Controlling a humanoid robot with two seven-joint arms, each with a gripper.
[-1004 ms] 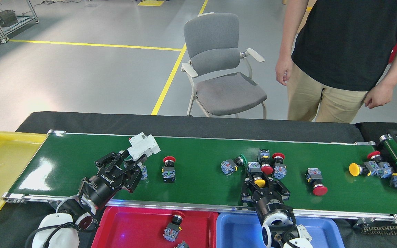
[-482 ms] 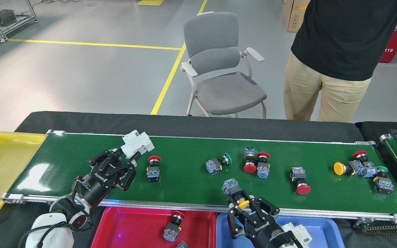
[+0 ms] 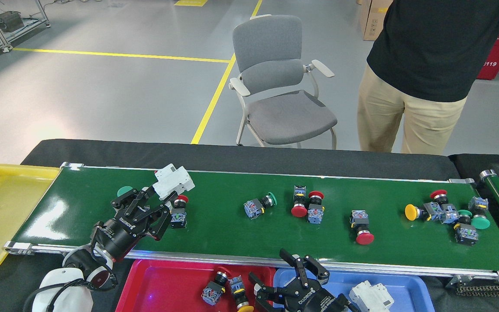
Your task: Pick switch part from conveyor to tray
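Since half a second ago the right gripper (image 3: pixel 285 284) has swung from the conveyor (image 3: pixel 241 225) edge to above the seam between the red tray (image 3: pixel 163 288) and the blue tray (image 3: pixel 409 288), and its fingers now stand released. A yellow-capped switch part (image 3: pixel 237 294) lies in the red tray beside another. The left gripper (image 3: pixel 152 203) stays clenched on a white breaker (image 3: pixel 172 181) above the belt, whose loose switches have drifted left.
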